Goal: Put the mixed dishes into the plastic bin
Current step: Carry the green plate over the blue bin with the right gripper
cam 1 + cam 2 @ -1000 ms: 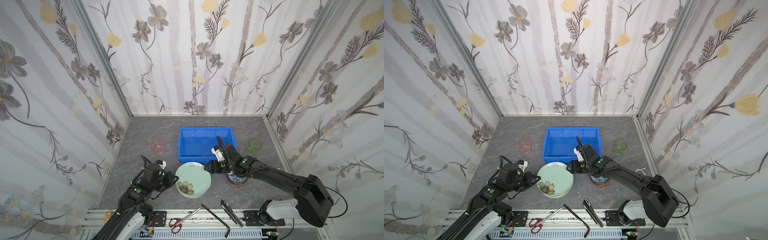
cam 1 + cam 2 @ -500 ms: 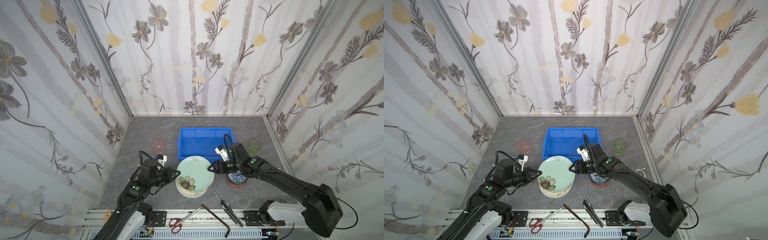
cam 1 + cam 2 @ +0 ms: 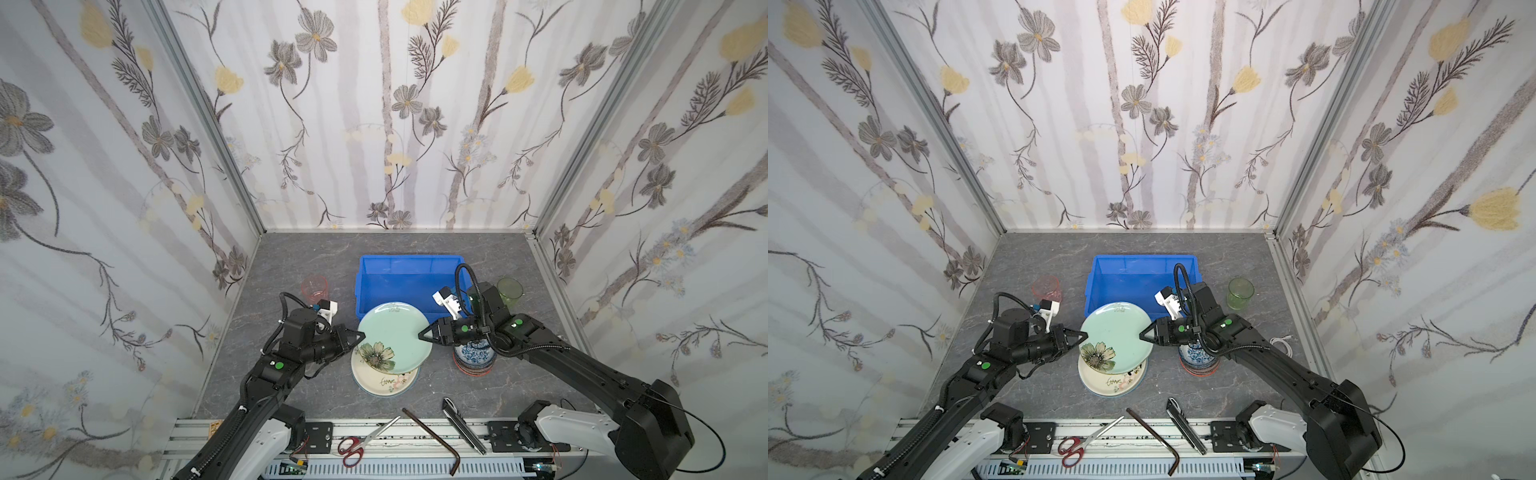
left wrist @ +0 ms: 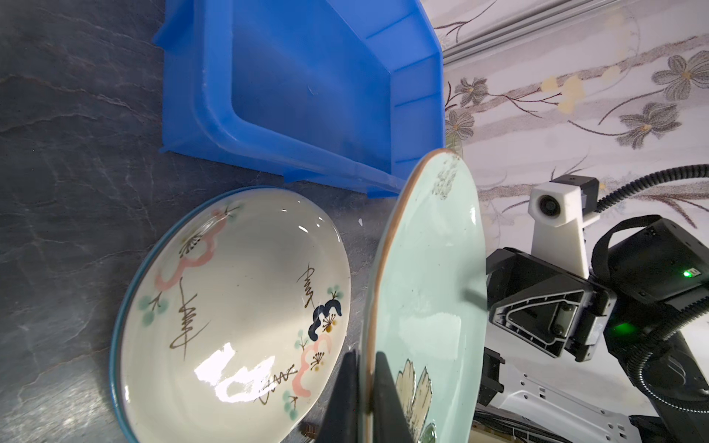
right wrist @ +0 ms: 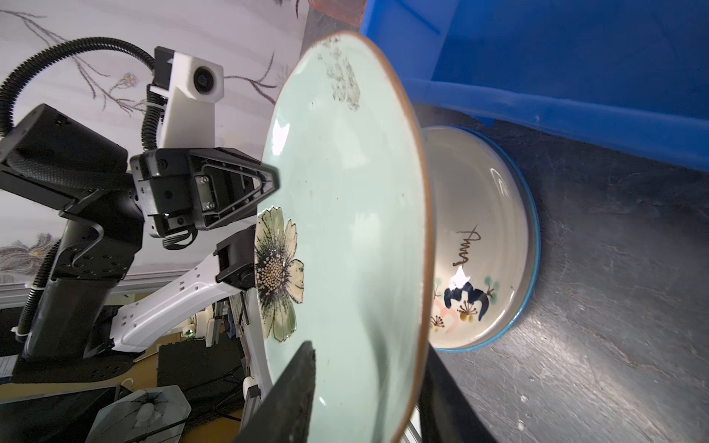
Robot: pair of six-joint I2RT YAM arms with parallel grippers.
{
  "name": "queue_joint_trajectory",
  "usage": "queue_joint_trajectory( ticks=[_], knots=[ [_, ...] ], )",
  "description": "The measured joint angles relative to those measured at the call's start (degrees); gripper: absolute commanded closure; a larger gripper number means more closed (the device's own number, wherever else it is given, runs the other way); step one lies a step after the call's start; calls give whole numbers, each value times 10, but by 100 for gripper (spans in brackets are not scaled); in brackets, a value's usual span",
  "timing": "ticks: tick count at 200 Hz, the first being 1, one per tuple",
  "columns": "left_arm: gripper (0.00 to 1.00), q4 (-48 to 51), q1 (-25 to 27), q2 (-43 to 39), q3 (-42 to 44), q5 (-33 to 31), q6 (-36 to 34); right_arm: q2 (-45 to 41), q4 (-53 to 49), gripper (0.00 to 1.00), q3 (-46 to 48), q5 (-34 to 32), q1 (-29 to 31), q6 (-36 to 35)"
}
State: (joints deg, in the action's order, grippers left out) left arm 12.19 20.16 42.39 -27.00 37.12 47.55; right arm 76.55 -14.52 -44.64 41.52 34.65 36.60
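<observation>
Farthest left, a pink tumbler (image 3: 314, 286) stands upright on the grey desk (image 3: 291, 257), well apart from the plates. Next to it the left gripper (image 3: 360, 335) is clamped on the left rim of the mint plate (image 3: 395, 332); the left wrist view shows one finger (image 4: 341, 402) on each side of that rim, pressed tight. The mint plate is held off the desk and tilted, its flowered side towards the front. It hangs above the white plate (image 3: 384, 384), which lies flat on the desk with a blue rim showing beneath it. In both top views its far edge overlaps the near wall of the bin (image 3: 409, 266), which sits at the back middle of the desk, just behind the plates. On the plate's right rim the right gripper (image 3: 421, 333) has its jaws partly open, one on each side of the rim. The right wrist view shows a gap between the front finger (image 5: 291, 391) and the rim. Under that arm a stack of bowls (image 3: 473, 359) stands on the desk, the top one blue and white. Behind it, just right of the bin, is a green tumbler (image 3: 510, 291). Along the front rail lie red-handled scissors (image 3: 359, 442) and, to their right, a bent bar (image 3: 436, 436).
</observation>
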Motion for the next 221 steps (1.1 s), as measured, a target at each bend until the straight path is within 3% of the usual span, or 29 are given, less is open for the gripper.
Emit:
queue_joint_trajectory(
  ticks=[99,133,146,197,221],
  knots=[
    [100,-37,0,18,0,0,1,11,44,84,5,6,-19,37],
    [100,-54,0,21,4,3,-9,19,52,100,5,-7,-24,68],
    [100,-60,0,25,6,4,-10,21,53,100,5,-14,-26,74],
    [66,-77,0,32,10,9,-4,30,68,100,5,-10,-31,75],
    [43,-85,0,34,10,10,-2,33,69,100,5,-10,-36,77]
  ],
)
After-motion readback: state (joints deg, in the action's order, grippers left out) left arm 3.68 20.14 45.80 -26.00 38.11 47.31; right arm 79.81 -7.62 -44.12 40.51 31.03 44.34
